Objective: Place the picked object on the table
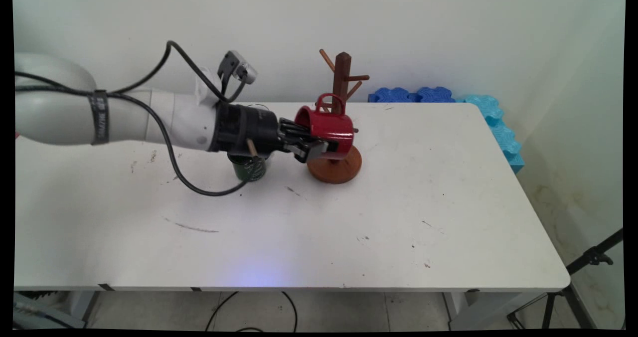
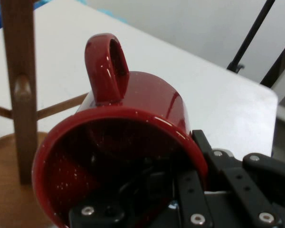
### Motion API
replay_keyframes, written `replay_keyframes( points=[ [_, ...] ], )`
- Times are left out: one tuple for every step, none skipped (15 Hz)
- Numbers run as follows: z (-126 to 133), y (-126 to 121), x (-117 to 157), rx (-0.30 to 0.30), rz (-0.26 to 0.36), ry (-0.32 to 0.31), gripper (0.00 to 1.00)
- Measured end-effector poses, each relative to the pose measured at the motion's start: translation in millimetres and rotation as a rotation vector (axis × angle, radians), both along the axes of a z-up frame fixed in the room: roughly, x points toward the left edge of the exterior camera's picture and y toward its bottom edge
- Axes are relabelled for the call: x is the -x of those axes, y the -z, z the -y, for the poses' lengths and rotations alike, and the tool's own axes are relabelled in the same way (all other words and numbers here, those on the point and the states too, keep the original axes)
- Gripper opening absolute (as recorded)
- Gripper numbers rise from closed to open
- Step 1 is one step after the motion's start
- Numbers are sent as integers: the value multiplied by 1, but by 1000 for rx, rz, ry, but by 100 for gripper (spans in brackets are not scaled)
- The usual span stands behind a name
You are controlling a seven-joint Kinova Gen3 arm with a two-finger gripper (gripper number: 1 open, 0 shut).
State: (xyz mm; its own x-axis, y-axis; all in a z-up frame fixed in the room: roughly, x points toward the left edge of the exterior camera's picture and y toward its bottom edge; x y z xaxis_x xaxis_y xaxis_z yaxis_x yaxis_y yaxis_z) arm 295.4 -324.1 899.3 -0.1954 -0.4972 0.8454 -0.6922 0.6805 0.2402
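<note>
The bare near half of the white table (image 1: 299, 237) lay closest to the main camera, marked with scuffs and small specks. Farther back, the gripper (image 1: 313, 147) reached in sideways from the left and held a red mug (image 1: 326, 130) off the table, tipped on its side with the handle up. The fingers were clamped on the mug's rim, one inside the cup and one outside, as the hand view showed (image 2: 180, 185). The mug (image 2: 128, 156) sat against the wooden mug tree (image 1: 341, 112), in front of its post and above its round base. A dark green cup (image 1: 249, 167) stood on the table under the wrist. Blue foam pieces (image 1: 448, 97) lay along the far right edge.
</note>
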Motion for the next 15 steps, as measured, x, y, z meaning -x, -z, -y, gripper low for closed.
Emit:
replay_keyframes(
  points=[
    [0,-4,-2,-4,19,11,0],
    [0,-6,-2,-6,31,23,0],
    [0,-9,-2,-8,47,43,0],
    [0,-12,-2,-10,65,65,0],
    [1,-16,-1,-11,80,88,0],
    [1,-19,-1,-12,98,114,0],
    [1,-24,-1,-14,118,143,0],
    [0,-30,-1,-15,143,177,0],
    [-1,-37,-1,-14,172,212,0],
    [-3,-43,-1,-11,198,243,0],
    [-3,-48,-1,-9,216,263,0],
    [-5,-55,-1,-4,245,293,0],
    [-8,-62,-2,2,275,323,0],
    [-11,-73,-4,12,318,361,0],
    [-14,-82,-6,21,355,393,0]
  ],
)
